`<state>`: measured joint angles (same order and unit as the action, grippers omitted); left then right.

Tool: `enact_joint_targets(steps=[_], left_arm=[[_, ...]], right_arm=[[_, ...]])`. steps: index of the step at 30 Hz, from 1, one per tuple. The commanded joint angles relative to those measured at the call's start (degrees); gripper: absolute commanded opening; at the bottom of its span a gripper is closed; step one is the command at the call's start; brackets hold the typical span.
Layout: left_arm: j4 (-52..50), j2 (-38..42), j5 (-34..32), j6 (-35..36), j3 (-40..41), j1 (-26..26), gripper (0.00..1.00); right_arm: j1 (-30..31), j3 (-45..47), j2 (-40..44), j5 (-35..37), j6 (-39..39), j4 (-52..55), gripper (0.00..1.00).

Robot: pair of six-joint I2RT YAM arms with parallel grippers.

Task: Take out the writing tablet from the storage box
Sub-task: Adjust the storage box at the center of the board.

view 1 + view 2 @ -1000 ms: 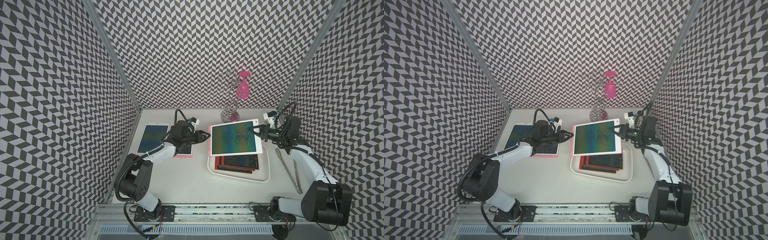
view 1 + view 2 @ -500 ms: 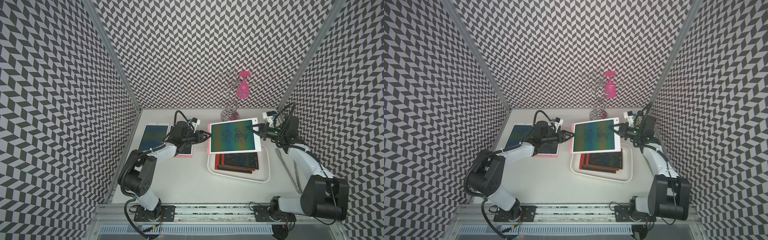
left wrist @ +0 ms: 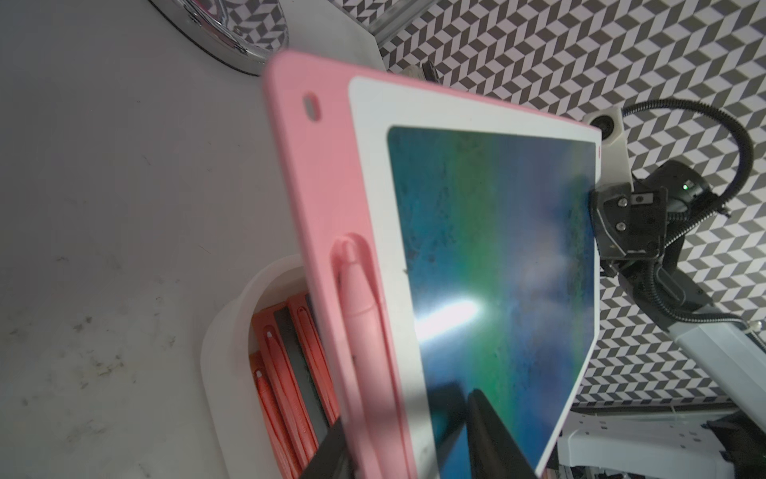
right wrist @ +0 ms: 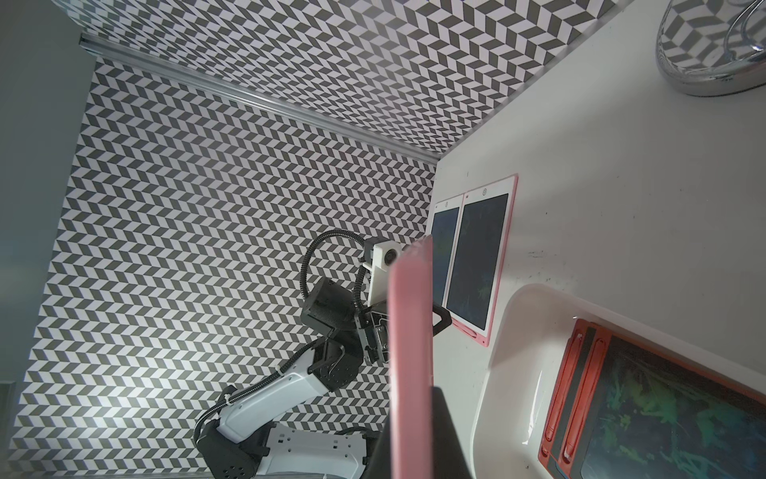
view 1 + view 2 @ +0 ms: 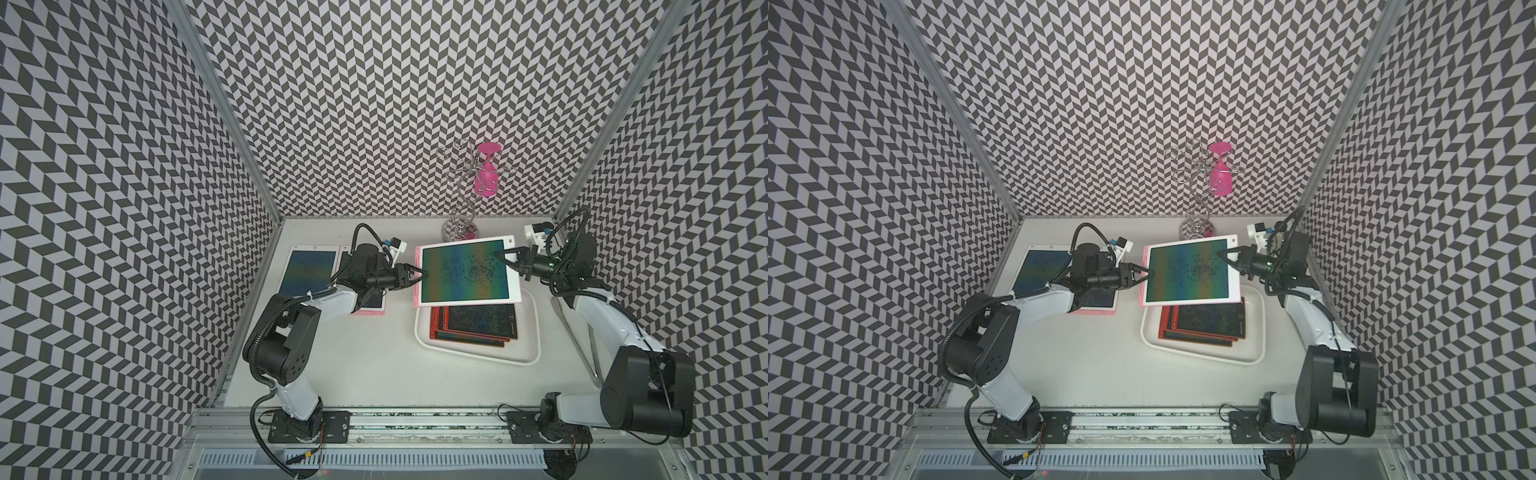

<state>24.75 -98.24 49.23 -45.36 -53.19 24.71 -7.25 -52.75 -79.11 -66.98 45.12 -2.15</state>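
Jaws first: your right gripper (image 5: 506,261) is clenched on one edge of the writing tablet (image 5: 465,270); your left gripper (image 5: 420,274) straddles the opposite pink edge, clamped or not you cannot tell. The tablet hangs lifted above the far end of the storage box (image 5: 422,332), so setting it down outside the box remains. White frame, pink back, clipped stylus (image 3: 356,298), green-blue sheen.

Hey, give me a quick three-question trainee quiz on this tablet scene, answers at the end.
1. True or false: the pink tablet lies flat in the box.
2. How many other tablets lie directly on the table?
3. The red tablets are: A in the box, B on the table, C on the floor.
Key: 1 false; 2 two; 3 A.
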Motion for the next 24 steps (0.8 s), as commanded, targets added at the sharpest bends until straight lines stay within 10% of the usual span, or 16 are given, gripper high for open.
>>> enact_joint_targets(steps=[1,14,24], left_arm=[[5.9,-0.4,3.7,-2.0,-1.0,0.5,0.29],[16.7,-2.7,11.0,-10.9,-0.8,0.5,0.00],[13.2,-1.7,10.7,-10.0,-1.1,0.4,0.00]], right_arm=[[0.4,0.9,-0.6,-2.2,2.3,-5.9,0.00],[0.4,2.7,-3.4,-2.2,7.3,-13.9,0.39],[0.2,1.7,-5.8,1.5,3.4,-11.5,0.55]])
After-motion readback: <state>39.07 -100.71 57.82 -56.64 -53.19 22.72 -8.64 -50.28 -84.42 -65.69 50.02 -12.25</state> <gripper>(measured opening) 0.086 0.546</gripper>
